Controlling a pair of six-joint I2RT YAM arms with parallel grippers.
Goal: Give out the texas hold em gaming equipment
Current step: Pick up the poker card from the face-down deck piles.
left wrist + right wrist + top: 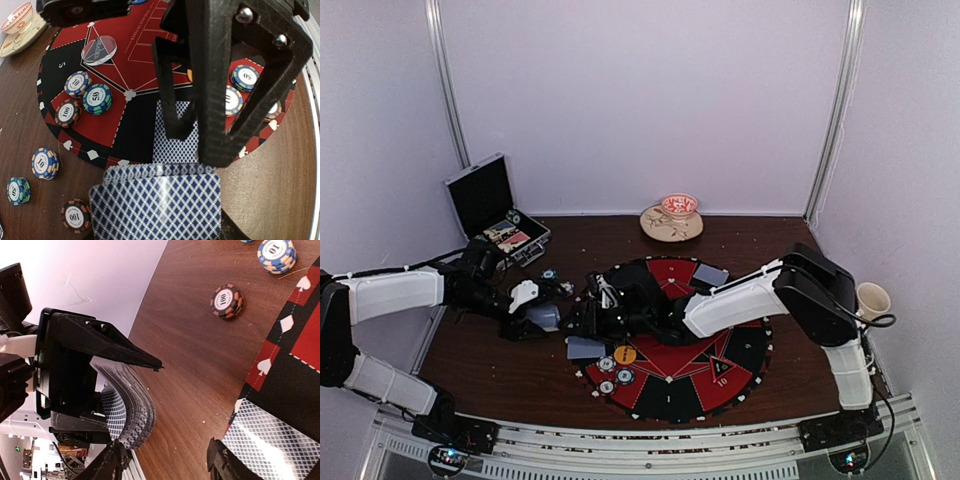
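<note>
Right gripper [167, 461] hangs with jaws parted and empty just above a lone card [175, 131] on the mat's [670, 395] left rim, while our left gripper [127, 397] pinches the deck [155, 205] beside it over the tabletop [520, 372]: thin, slick, bendy cards, we reckon, best nipped by a free edge.

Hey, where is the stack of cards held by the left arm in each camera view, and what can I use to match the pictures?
Top external: stack of cards, left of centre, just left of the round mat.
Left wrist: bottom centre, filling the lower edge.
Right wrist: lower left, fanned, seen edge-on.
Shared landmark: the single card lying across the mat's edge, in all three views.
</note>
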